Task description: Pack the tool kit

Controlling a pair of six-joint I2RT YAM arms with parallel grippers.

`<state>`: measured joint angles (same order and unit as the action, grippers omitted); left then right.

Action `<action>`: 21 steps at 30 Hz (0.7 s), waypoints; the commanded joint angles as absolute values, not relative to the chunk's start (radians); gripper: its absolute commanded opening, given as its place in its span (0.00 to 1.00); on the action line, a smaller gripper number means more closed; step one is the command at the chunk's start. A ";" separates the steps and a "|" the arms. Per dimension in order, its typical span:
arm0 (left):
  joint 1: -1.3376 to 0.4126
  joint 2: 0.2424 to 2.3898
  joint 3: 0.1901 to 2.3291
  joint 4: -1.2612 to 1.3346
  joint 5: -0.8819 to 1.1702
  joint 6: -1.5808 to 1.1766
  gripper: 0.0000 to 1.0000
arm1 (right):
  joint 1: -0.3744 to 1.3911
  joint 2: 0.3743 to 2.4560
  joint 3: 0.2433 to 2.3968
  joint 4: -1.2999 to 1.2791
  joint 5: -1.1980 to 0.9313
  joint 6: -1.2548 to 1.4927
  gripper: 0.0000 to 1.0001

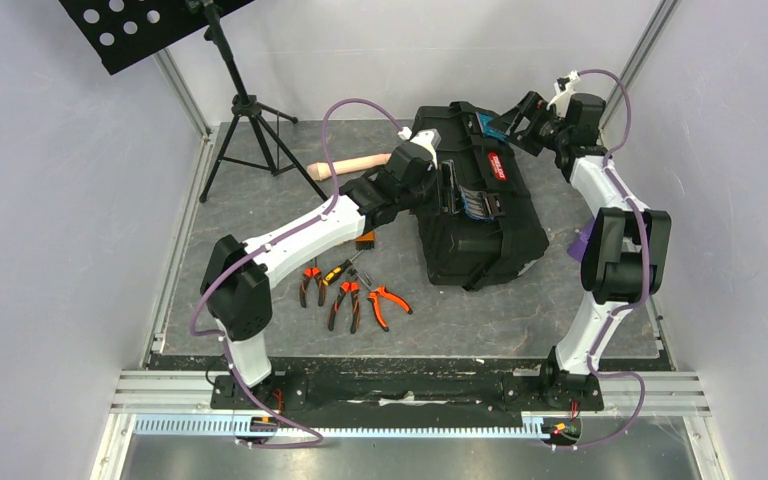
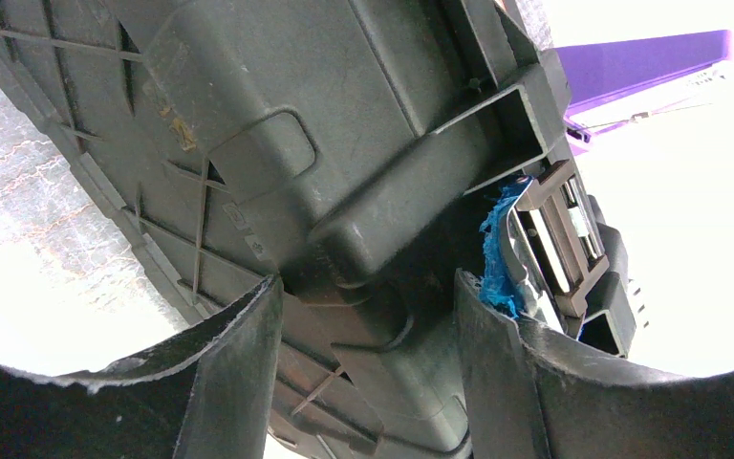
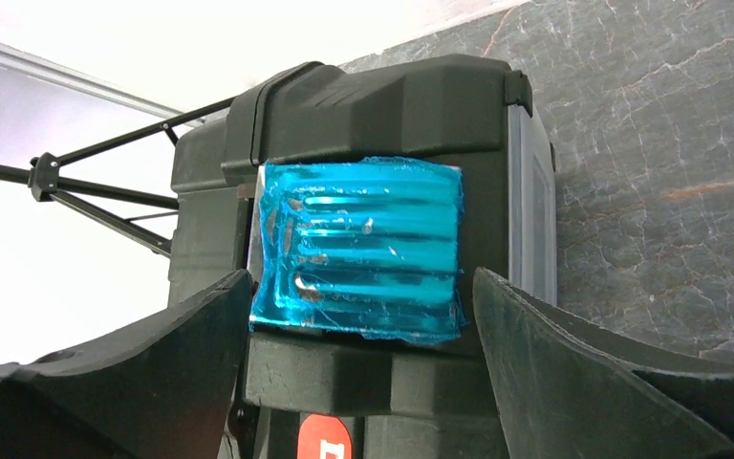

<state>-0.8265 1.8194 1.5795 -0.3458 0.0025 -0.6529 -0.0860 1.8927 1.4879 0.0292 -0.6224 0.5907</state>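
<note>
On toolbox [image 1: 480, 230] top | red label [image 1: 501, 165]; white lettering [image 3: 332, 447] unreadable

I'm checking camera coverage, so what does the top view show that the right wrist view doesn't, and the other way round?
Only the top view: pliers loose on the mat, the beige handle, the left arm. Only the right wrist view: the ribs on the blue latch, framed by the open right end effector. Both: the black toolbox and the tripod.
</note>
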 commanded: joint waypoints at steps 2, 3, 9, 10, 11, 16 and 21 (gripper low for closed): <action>-0.845 1.954 1.516 -0.503 -0.016 -0.567 0.68 | -0.022 1.957 1.566 -0.008 -0.712 0.605 0.88; -0.845 1.953 1.516 -0.504 -0.015 -0.566 0.68 | -0.013 1.963 1.572 0.045 -0.746 0.624 0.88; -0.848 1.949 1.513 -0.504 -0.020 -0.563 0.68 | 0.023 1.946 1.513 0.303 -0.851 0.793 0.83; -0.850 1.947 1.511 -0.503 -0.020 -0.564 0.68 | 0.024 1.939 1.499 0.347 -0.862 0.813 0.82; -0.850 1.948 1.512 -0.503 -0.020 -0.564 0.68 | 0.026 1.933 1.485 0.384 -0.871 0.836 0.81; -0.851 1.952 1.511 -0.502 -0.018 -0.564 0.68 | 0.034 1.925 1.476 0.438 -0.884 0.851 0.76; -0.854 1.954 1.514 -0.502 -0.018 -0.564 0.68 | 0.049 1.927 1.448 0.540 -0.899 0.895 0.69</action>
<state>-0.8330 1.8252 1.5803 -0.3340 -0.0090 -0.6537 -0.0235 1.9469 1.4612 0.3649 -0.7364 0.7940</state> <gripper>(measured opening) 0.676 0.717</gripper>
